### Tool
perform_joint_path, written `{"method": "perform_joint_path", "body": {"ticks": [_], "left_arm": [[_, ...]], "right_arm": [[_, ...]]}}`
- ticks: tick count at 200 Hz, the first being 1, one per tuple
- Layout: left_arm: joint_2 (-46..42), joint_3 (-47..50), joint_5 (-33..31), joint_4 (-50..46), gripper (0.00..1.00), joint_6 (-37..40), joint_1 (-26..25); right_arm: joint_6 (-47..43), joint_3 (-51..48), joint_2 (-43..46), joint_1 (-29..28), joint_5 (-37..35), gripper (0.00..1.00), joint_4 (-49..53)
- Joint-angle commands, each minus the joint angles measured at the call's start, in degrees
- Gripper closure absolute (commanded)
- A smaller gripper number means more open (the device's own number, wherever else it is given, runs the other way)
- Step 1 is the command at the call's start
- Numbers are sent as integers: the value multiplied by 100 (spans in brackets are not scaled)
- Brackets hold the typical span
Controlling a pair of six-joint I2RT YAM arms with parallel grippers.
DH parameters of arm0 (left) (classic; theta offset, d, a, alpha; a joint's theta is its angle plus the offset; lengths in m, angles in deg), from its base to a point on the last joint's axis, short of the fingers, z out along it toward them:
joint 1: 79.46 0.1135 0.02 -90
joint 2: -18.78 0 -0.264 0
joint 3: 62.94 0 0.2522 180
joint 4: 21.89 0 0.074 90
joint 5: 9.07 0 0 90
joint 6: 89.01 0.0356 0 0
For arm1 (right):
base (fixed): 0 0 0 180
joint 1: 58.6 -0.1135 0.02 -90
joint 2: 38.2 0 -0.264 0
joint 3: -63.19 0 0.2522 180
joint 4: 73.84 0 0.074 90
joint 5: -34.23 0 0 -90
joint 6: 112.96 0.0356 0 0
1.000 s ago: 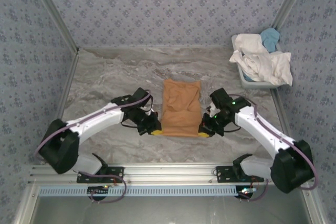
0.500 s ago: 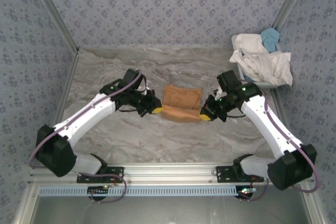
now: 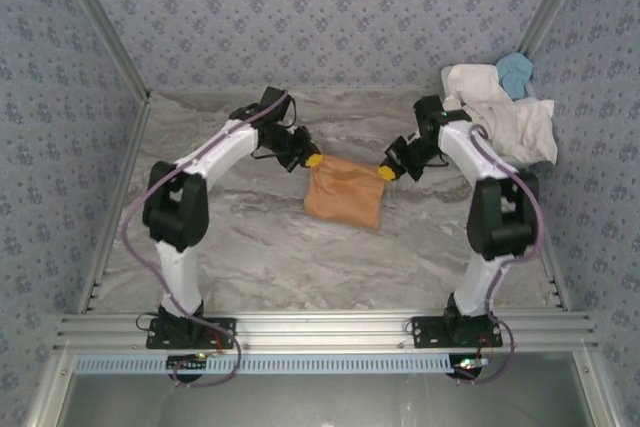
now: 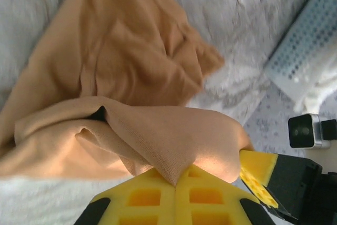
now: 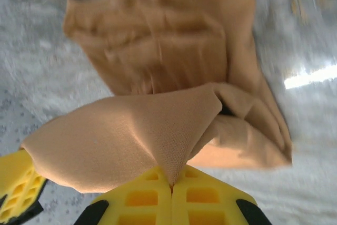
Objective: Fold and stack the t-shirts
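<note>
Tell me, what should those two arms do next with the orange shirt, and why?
Probably lower the held edge and let go. The left tool and right tool are each shut on a far corner of the tan-orange t-shirt, and the wrist views show that pinched layer doubled over the rest on the table, so the fold looks ready to set down.

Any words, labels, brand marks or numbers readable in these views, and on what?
None to read. The tan shirt, pinched by the left gripper and right gripper, shows no print or tag; the white shirts show none; the wallpaper carries only a flower pattern.
</note>
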Motion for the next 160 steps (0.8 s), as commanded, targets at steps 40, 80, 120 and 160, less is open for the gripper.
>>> {"method": "perform_joint_path", "body": {"ticks": [40,80,120,160], "left_arm": [[2377,-3187,16,-921,49,390,350],[1920,-3747,-816,-2170,42,1011,413],[104,-666,-720,-374,60,212,139],[-447,931,-414,1496,71,-530,-5]], "right_arm": [[-271,2125,-1798,242,-761,63,263],[-418,1834,-1109,130,-1478,47,-127],[-379,358,78,-111,-1621,65,-905],[174,-997,492,-292,-926,86,-2802]]}}
